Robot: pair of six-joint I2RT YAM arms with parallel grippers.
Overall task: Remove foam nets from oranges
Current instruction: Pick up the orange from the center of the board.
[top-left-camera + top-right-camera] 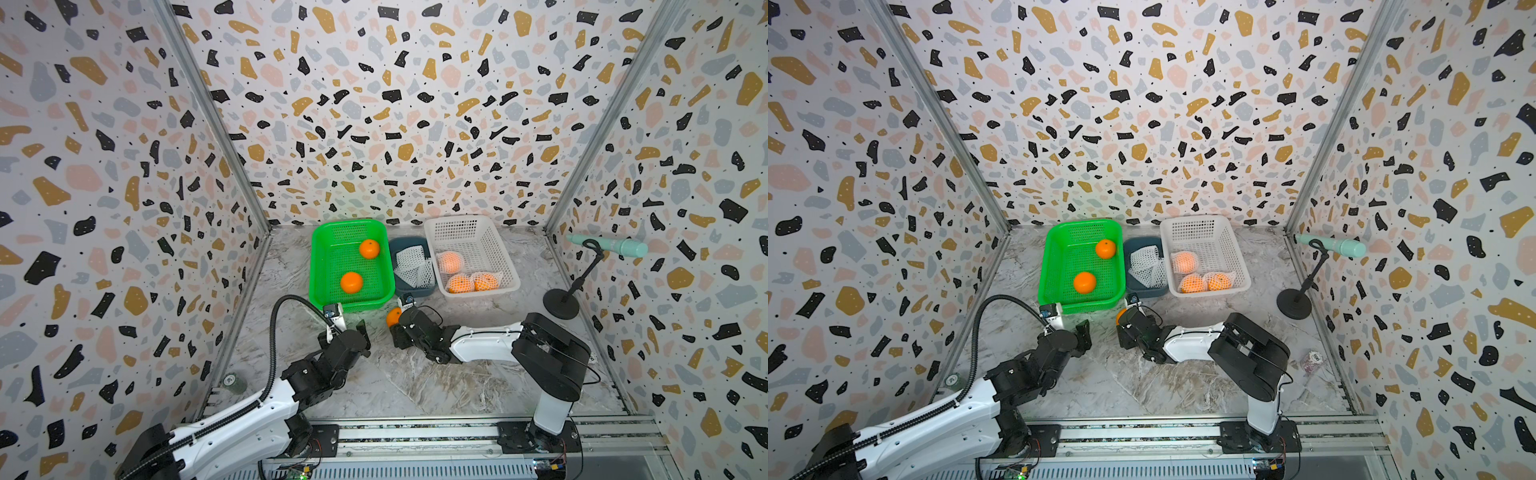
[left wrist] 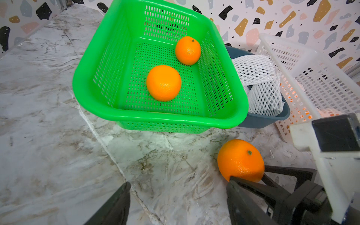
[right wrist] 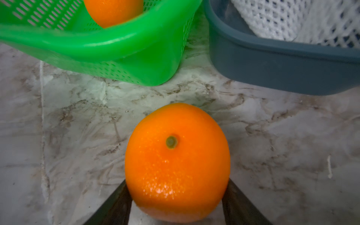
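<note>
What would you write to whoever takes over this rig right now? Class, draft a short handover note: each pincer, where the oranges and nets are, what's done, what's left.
Left pincer: open, empty, near the green basket.
Right pincer: closed on a bare orange, down by the table in front of that basket.
Done: two bare oranges in the green basket; removed nets in the grey bin.
Left: drop the held orange in the green basket; unwrap three netted oranges in the white basket.
</note>
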